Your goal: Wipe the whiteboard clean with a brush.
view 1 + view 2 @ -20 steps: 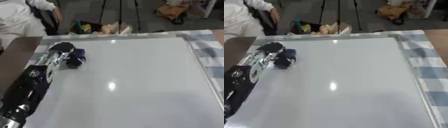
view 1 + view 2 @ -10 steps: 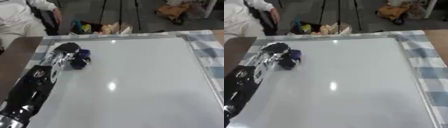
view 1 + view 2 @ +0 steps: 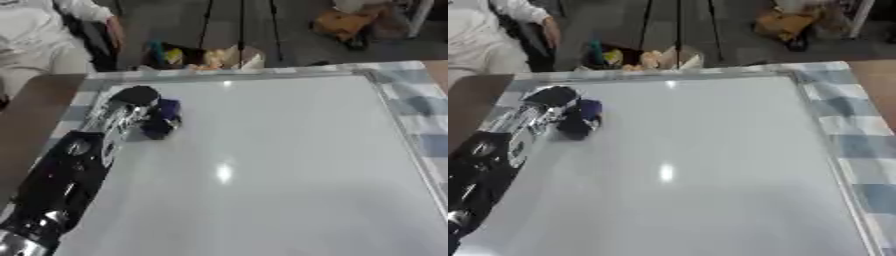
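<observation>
Left robot hand [image 3: 138,107] curled round dark blue brush [image 3: 163,119], upper left of frame, resting on whiteboard [image 3: 289,165] (surface apparently unmarked). Risks: brush tilting off flat contact; slipping past near frame edge.

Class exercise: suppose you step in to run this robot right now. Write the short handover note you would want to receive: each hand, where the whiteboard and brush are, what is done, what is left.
Left hand: reaching over the far-left part of the whiteboard, fingers curled round a dark blue brush that sits against the board.
Right hand: not in view.
Whiteboard: lies flat on a checked cloth, filling most of the view.
Done: no marks show anywhere on the visible board; only a glare spot mid-board.
Left: probably little. Check the area under the arm, which is hidden, then set the brush down.
</observation>
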